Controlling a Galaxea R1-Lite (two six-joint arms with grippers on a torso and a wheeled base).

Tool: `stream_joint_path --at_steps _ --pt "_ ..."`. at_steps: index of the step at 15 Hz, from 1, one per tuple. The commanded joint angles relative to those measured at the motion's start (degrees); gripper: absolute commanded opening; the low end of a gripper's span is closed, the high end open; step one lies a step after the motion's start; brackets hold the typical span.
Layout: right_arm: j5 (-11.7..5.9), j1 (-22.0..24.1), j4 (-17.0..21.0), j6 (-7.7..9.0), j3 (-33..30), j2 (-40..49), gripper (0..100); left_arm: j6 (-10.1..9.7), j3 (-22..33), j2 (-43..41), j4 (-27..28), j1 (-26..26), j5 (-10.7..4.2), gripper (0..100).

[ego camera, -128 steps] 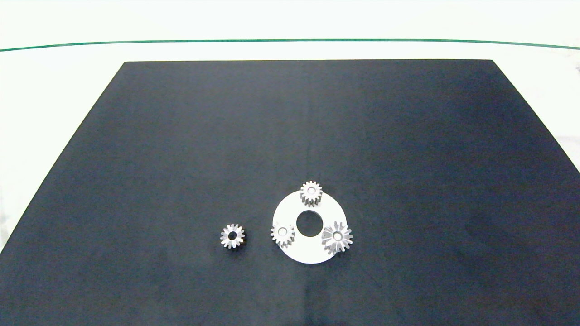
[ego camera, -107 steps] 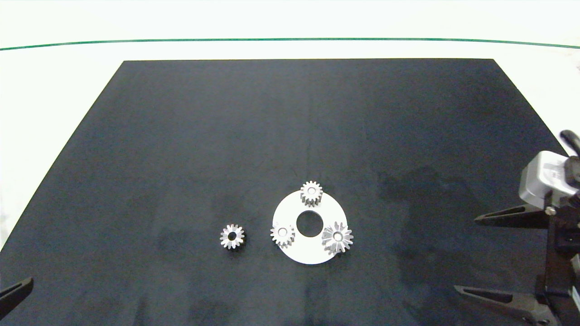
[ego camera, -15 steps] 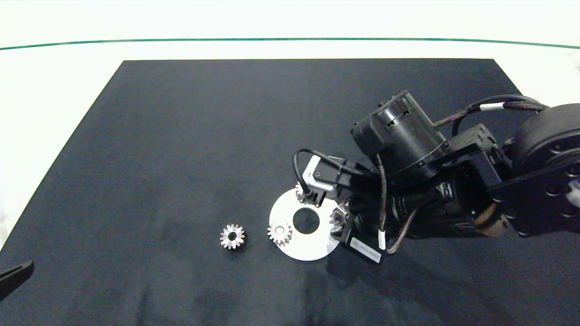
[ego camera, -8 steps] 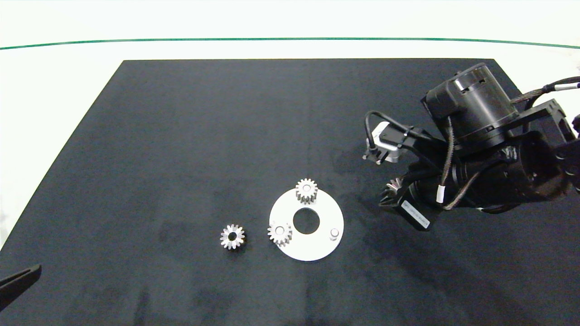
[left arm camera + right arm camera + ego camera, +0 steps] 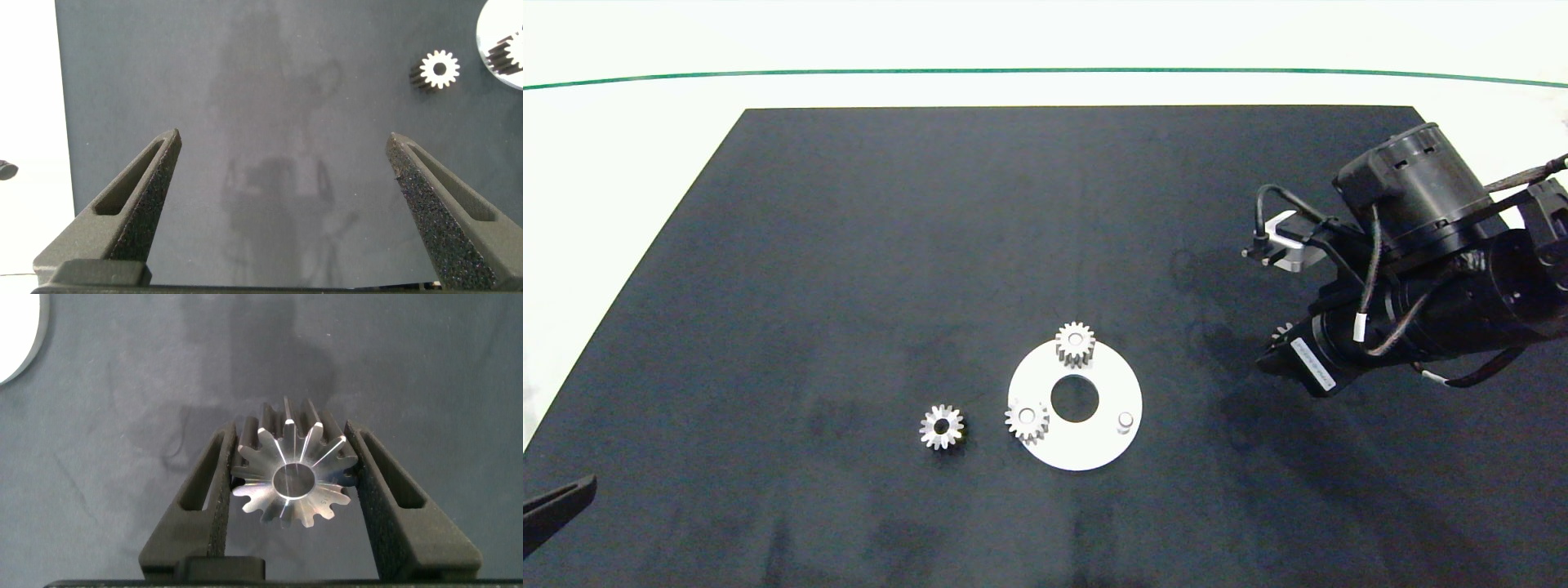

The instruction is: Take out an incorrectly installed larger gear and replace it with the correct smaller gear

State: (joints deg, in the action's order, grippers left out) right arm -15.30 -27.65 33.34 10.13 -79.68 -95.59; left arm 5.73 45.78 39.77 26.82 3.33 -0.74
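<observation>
Right pincer (image 5: pixel 292 486) carrying larger gear (image 5: pixel 292 475) further right off plate (image 5: pixel 1086 449), clamped on it; you're mid-removal. Next: drop it on bench, fetch smaller gear (image 5: pixel 942 426). Left pincer (image 5: pixel 286 180) idling apart.

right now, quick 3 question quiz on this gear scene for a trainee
1. True or false: the larger gear sits on the white disc.
2. How many small gears stand on the disc: A one, B two, C three?
3. Which gripper is open over the dark mat?

Key
1. False. The right gripper is shut on it, off to the disc's right; the disc's third peg is bare.
2. B. One at the far edge, one at the left; the smaller gear lies on the mat beside the disc.
3. The left gripper, near the mat's left corner.
</observation>
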Motion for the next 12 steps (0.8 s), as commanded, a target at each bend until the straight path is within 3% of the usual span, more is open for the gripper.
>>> stream_joint_path --at_steps 1,3,4,6,8,12 --pt "-0.17 1.46 0.06 -1.52 -0.13 -1.62 31 0.07 -0.16 -0.04 0.16 -0.08 -0.05 100" --pt "-0.17 2.16 -0.56 -1.69 -0.13 -2.76 31 0.07 -0.69 -0.13 0.16 -0.08 -0.05 100" --pt "-0.26 2.34 -1.35 -2.66 -0.13 -3.47 31 0.07 -0.69 -0.21 0.16 -0.08 -0.05 100" --pt "-0.70 2.34 -3.19 -6.18 -0.04 -4.52 31 0.07 -0.69 -0.21 0.08 -0.16 -0.14 100" --pt "-2.02 2.34 -5.13 -8.46 0.05 -5.84 31 0.07 -0.69 -0.21 0.08 -0.08 -0.14 100" --pt "-2.10 2.25 -5.83 -9.34 0.22 -6.10 31 0.07 -0.69 -0.21 0.08 -0.08 -0.14 100"
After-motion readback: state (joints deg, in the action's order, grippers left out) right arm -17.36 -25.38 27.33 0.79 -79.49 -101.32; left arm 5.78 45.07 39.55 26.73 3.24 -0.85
